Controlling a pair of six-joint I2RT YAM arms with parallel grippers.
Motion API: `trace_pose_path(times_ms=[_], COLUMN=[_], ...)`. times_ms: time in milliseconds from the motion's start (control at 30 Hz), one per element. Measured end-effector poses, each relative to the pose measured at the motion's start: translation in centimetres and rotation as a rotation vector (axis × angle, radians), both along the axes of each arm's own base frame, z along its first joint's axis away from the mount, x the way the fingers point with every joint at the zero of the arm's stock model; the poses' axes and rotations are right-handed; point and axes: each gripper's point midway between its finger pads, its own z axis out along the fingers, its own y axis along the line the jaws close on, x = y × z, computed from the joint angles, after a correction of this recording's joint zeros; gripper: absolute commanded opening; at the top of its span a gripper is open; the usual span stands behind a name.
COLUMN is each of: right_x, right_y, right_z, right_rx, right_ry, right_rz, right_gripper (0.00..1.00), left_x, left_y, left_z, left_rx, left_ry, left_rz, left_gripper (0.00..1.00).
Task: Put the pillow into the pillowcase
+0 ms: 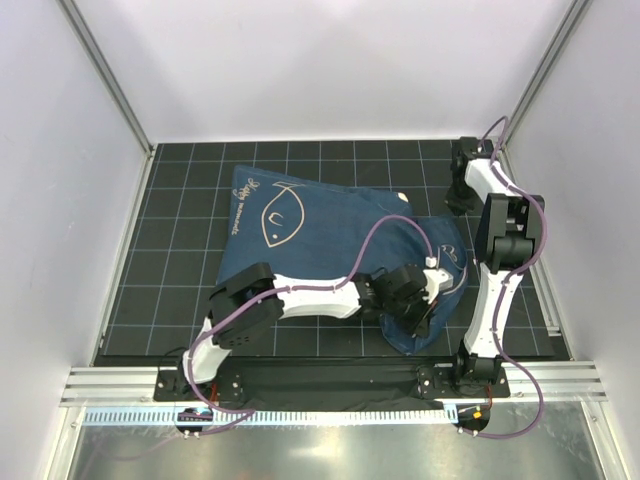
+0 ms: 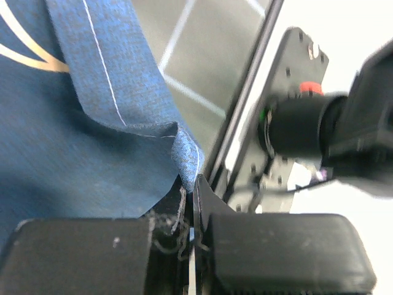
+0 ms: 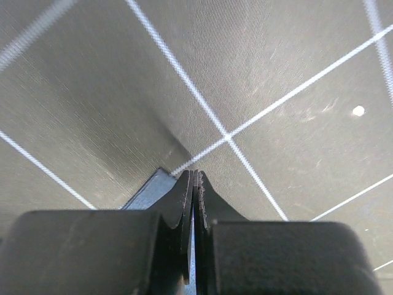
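The navy pillowcase (image 1: 310,235) with white fish drawings lies bulging on the black gridded mat (image 1: 180,280). The pillow is almost wholly hidden inside it; only a small cream patch (image 1: 398,198) shows at the case's far edge. My left gripper (image 1: 420,312) reaches across to the case's near right corner. In the left wrist view my left gripper (image 2: 195,181) is shut on the hem of the pillowcase (image 2: 92,141), with frayed threads between the jaws. My right gripper (image 1: 458,200) hangs over the mat at the back right. In the right wrist view my right gripper (image 3: 195,175) is shut and empty.
White walls close in the mat on three sides. A metal rail (image 1: 330,385) carrying both arm bases runs along the near edge. The right arm's base and motor (image 2: 307,123) stand close beside my left gripper. A blue-grey sliver (image 3: 150,187) shows beside my right fingers.
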Motion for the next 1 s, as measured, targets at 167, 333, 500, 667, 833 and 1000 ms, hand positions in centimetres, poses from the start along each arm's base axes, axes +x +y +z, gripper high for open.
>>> trace_pose_path(times_ms=[167,333,500,667,833,1000], right_x=[2.1,2.7,1.3,-1.3,-4.0,-6.3], right_y=[-1.5,-2.9,-2.7,-2.5,-2.0,-0.6], right_z=[2.8,4.4,7.9,18.3,27.8,31.4], right_rx=[0.024,0.054,0.118,0.139,0.139,0.161], right_ry=[-0.076,-0.121,-0.161,-0.391,-0.620,-0.699], right_rz=[-0.028,-0.062,-0.066,-0.058,-0.033,0.011], right_gripper=[0.04,0.42,0.58,0.63,0.77,0.84], left_x=[2.6,4.1,4.4,3.3,1.4,0.4], left_y=[-3.6,-5.6,-6.6,-7.8,-8.4,-7.2], left_z=[0.0,-3.1,-3.5,-2.5,-2.2,-1.0], left_rx=[-0.027,0.001,-0.012,-0.047,-0.067,-0.074], left_ry=[-0.059,-0.071,-0.052,-0.060,-0.060,-0.066], left_rz=[0.066,0.114,0.135,0.117,0.074,0.067], left_gripper=[0.00,0.05,0.36,0.63,0.77,0.99])
